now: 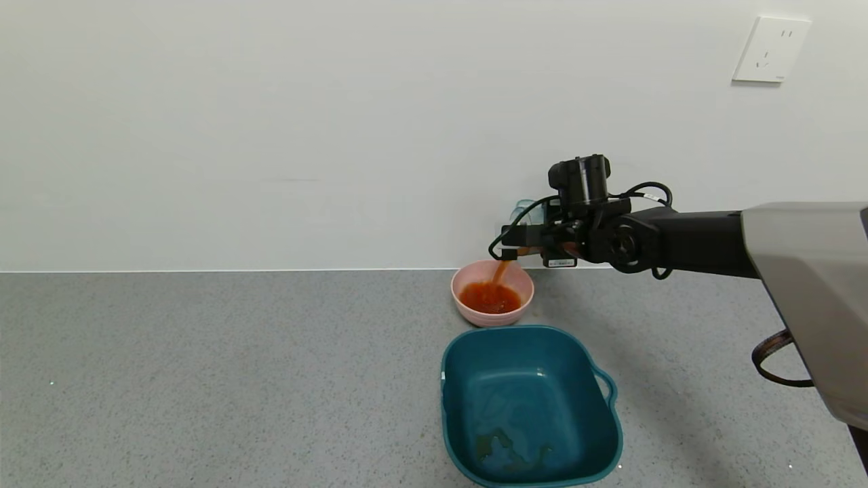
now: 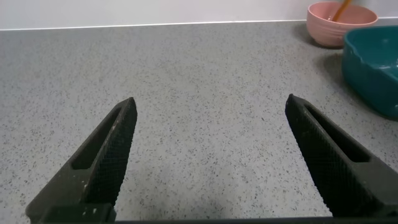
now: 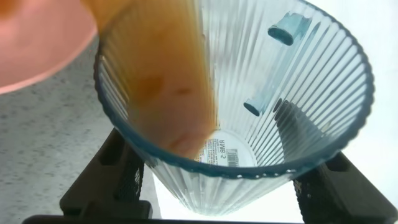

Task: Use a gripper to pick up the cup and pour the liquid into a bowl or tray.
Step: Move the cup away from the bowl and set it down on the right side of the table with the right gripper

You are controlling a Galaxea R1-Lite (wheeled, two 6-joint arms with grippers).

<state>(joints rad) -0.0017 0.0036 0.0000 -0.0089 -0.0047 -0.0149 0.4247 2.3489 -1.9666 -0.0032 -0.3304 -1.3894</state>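
Head view first: right gripper (image 1: 525,245) hangs above the bowl (image 1: 492,293), clenched on the cup (image 1: 527,211), which lies tipped on its side with its mouth toward the bowl, so the liquid (image 1: 490,297) runs in a thin stream over the lip and collects inside. The bowl sits at about twelve o'clock from the tray (image 1: 531,405), nearly touching its far rim; holding the cup directly over the bowl keeps the stream away from the tray and the counter (image 1: 203,379).

Left wrist view: left gripper (image 2: 208,155) is released, jaws spread wide over bare counter, well apart from the work, evidently parked. The bowl (image 2: 336,25) and tray (image 2: 373,68) show at roughly two o'clock.

Right wrist view: the camera looks down the cup (image 3: 249,99), ribbed wall clamped between both fingers (image 3: 127,174). Liquid (image 3: 168,93) streaks along the lower side toward the rim, with the bowl (image 3: 37,43) beyond at ten o'clock. Little seems left inside, so I judge the pour nearly finished.
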